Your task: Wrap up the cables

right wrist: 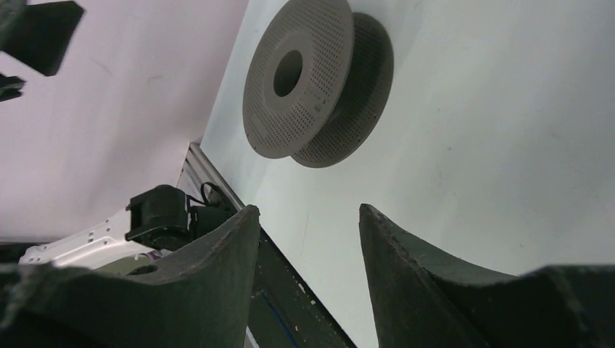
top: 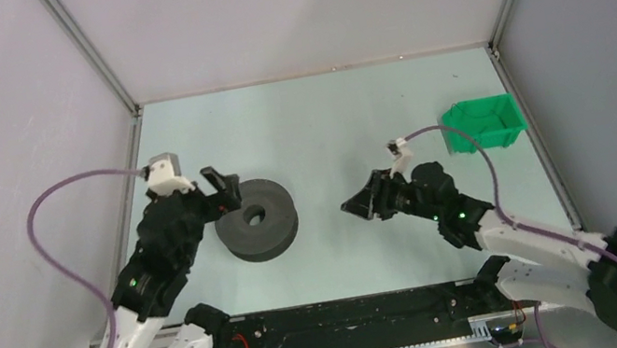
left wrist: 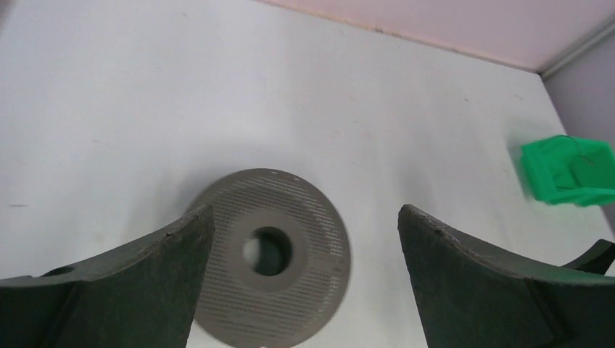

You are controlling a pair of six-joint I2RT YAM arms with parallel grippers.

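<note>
- Left gripper: fingers wide apart and empty, hovering at the 10 o'clock rim of the spool.
- Right gripper: also apart and empty, out at the spool's 3 o'clock.
- The cable looks to us like a faint black thread in the green bin, at 2 o'clock from the right gripper. It's too thin to be sure.
- We reckon wrapping hasn't started. Next up is the right gripper's move to the spool's right rim, with the spool held steady.

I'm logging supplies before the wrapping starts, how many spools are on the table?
1. The dark grey spool lies flat left of centre, beside the left claw; the inside of the green bin is partly hidden.
</note>
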